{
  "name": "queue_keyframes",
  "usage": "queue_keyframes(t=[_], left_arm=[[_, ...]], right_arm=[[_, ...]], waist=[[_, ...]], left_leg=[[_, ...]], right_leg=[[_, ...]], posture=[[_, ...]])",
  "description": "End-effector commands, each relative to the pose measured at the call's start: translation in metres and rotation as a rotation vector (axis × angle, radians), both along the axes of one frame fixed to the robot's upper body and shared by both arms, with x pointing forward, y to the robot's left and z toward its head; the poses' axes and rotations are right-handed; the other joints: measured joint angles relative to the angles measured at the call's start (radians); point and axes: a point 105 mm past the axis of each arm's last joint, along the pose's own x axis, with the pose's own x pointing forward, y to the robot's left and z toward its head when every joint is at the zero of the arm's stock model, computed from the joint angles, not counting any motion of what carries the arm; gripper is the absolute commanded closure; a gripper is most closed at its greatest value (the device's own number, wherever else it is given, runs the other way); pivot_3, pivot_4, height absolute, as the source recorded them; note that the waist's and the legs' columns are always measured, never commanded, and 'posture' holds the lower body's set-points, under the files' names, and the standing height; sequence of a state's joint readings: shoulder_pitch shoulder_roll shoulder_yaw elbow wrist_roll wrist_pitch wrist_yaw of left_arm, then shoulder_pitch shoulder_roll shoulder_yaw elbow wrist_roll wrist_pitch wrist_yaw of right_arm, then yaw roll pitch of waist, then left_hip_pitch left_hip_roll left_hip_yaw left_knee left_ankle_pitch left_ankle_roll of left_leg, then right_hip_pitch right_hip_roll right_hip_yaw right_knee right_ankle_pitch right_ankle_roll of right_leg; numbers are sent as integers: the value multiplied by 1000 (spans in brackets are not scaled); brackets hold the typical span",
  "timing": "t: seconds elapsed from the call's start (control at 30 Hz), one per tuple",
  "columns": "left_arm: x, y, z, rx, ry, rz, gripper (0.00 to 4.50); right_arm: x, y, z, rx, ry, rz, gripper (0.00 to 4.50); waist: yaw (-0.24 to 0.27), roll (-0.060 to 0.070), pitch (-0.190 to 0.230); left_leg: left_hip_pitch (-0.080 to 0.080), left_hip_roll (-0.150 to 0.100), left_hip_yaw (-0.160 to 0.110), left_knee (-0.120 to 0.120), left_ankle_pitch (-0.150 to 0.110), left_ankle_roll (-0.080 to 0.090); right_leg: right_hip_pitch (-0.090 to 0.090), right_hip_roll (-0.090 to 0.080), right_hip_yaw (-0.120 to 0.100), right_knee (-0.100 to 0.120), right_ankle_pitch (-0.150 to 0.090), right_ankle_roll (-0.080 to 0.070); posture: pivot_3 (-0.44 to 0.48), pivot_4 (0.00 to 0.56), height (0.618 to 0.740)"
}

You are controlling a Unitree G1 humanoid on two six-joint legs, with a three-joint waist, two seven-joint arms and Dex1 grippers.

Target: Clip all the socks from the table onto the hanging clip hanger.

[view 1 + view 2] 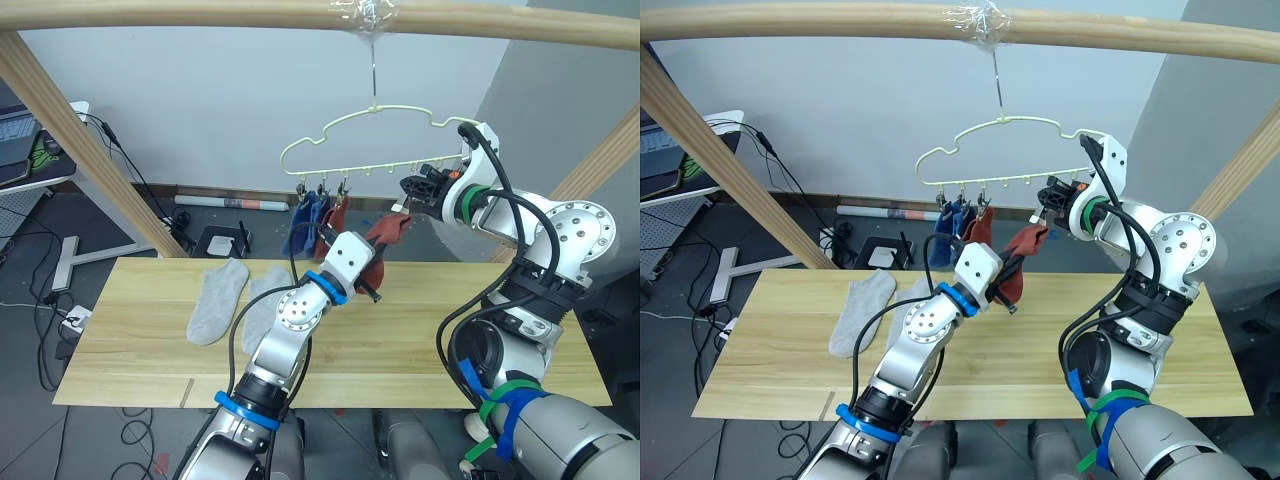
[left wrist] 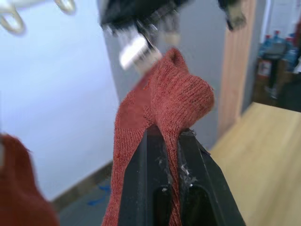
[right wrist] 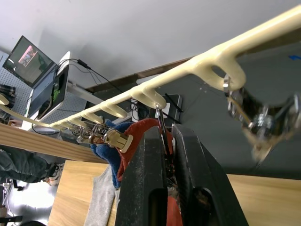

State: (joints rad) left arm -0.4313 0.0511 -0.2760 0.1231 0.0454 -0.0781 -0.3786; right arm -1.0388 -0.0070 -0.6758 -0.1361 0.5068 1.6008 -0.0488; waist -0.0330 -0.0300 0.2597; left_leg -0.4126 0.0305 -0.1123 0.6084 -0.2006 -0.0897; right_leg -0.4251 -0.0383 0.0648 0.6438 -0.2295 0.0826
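A pale-yellow clip hanger hangs by its hook over the table. Two blue socks and one rust red sock hang from its left clips. My left gripper is shut on a second rust red sock, holding it up just under the hanger's right half. My right gripper is shut on a metal clip there, right above the sock's raised tip. Two light grey socks lie side by side on the table's left part.
A thick wooden beam carries the hanger, with slanted wooden posts at left and right. A desk with screens and cables stands beyond the table's left end.
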Motion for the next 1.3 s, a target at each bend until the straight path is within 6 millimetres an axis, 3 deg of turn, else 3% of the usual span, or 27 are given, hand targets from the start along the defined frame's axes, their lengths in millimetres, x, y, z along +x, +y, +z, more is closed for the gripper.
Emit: queue_keyframes(t=[0.03, 0.47, 0.8, 1.07, 1.1, 1.3], left_arm=[[-1, -2, 14, -27, -65, 5, 4487], [-5, 3, 18, -27, -109, 15, 4487], [-1, 0, 19, -27, -120, 31, 4487], [0, -2, 19, -26, -121, 35, 4487], [-1, -2, 19, -27, -121, 32, 4500], [-2, -3, 21, -29, -121, 22, 4500]], right_arm=[[0, -14, -8, -22, 33, -63, 4500], [2, -22, -5, -30, 38, -93, 4500], [0, -8, -4, 20, 37, -72, 4500], [0, -7, -3, 42, 41, -77, 4500], [0, -7, -2, 48, 38, -73, 3825], [-1, -5, 4, 75, 21, -59, 1670]], waist=[[0, 0, 0], [0, 0, 0], [0, 0, 0], [-1, 0, 0], [-1, 0, 0], [-10, 2, 1]], left_leg=[[0, 0, 0, 0, 0, 0], [-1, 0, -1, 0, 0, 0], [-2, 0, -1, 0, 0, 0], [-2, 0, -1, 0, 0, 0], [-2, 0, -1, 0, 0, 0], [-4, 0, -1, 0, 0, 0]], right_leg=[[0, 0, 0, 0, 1, 1], [-1, 0, -1, 0, 1, 2], [-1, 0, -1, 0, 1, 2], [-1, 0, -2, 0, 1, 2], [-1, 0, -1, 0, 1, 2], [-4, 0, -1, 0, 1, 2]], posture=[[-41, 242, 740], [-41, 242, 740], [-56, 244, 740], [-58, 246, 740], [-58, 246, 740], [-61, 243, 740]])
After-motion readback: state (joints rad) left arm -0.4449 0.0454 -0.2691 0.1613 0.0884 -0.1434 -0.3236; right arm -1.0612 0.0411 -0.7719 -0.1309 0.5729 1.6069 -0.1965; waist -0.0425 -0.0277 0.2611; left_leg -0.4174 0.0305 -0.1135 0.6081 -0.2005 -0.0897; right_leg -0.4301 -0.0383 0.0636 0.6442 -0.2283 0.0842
